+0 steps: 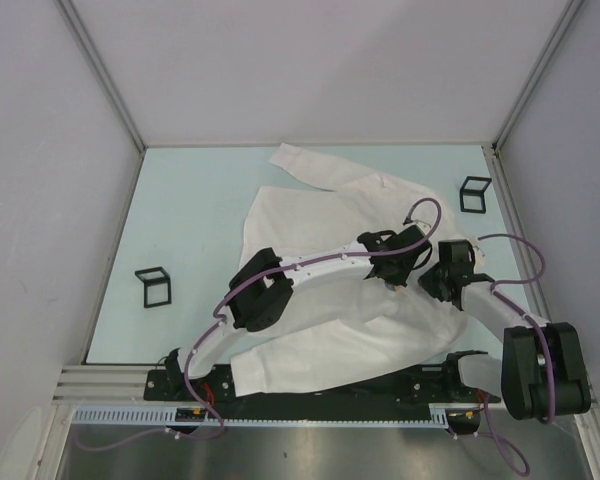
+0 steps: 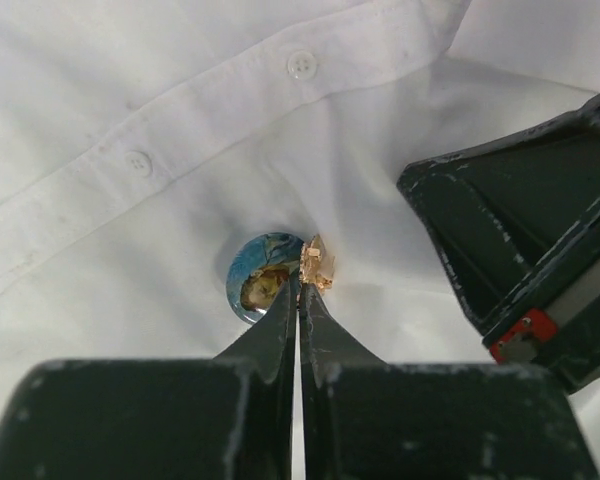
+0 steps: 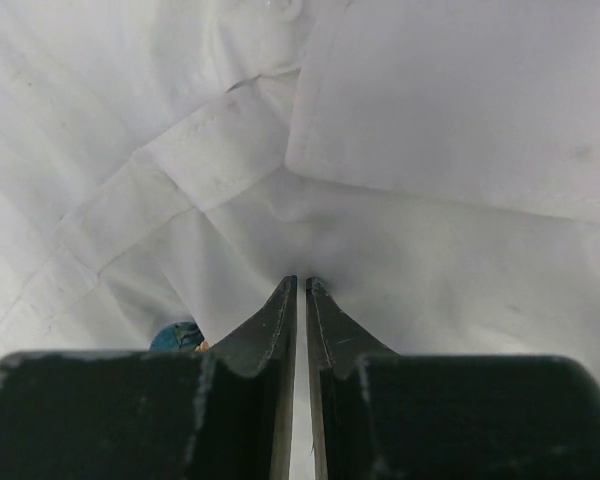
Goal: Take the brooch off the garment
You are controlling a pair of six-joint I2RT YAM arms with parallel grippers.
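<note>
The brooch point(image 2: 265, 275), a round blue-glazed disc with a small picture on its face, sits pinned on the white garment point(image 1: 310, 210). In the left wrist view it lies just left of centre, below the buttoned placket point(image 2: 130, 165) that runs from lower left to upper right.

The left gripper point(image 2: 300, 290) is closed right down, with no gap between its fingers. Its tips point straight up the frame and meet at the disc's right edge, touching a small gold fitting point(image 2: 317, 265) that stands just right of the disc; whether the tips pinch that fitting or only press against it, I cannot tell.

The right gripper point(image 3: 300, 285) is narrowed to a thin slit, its tips showing in full against smooth cloth at the middle of its own view; it appears to nip the shirt there. In that view the brooch shows only as a blue sliver at the lower left, off to the side of the fingers and not ahead of them.

So the left arm is the nearer, lined up on the brooch, while the right holds beside it; the next move is for the left to open its fingers. The overhead view shows both grippers close together right of centre on the shirt, which lies spread on the pale tabletop point(image 1: 190, 210).
</note>
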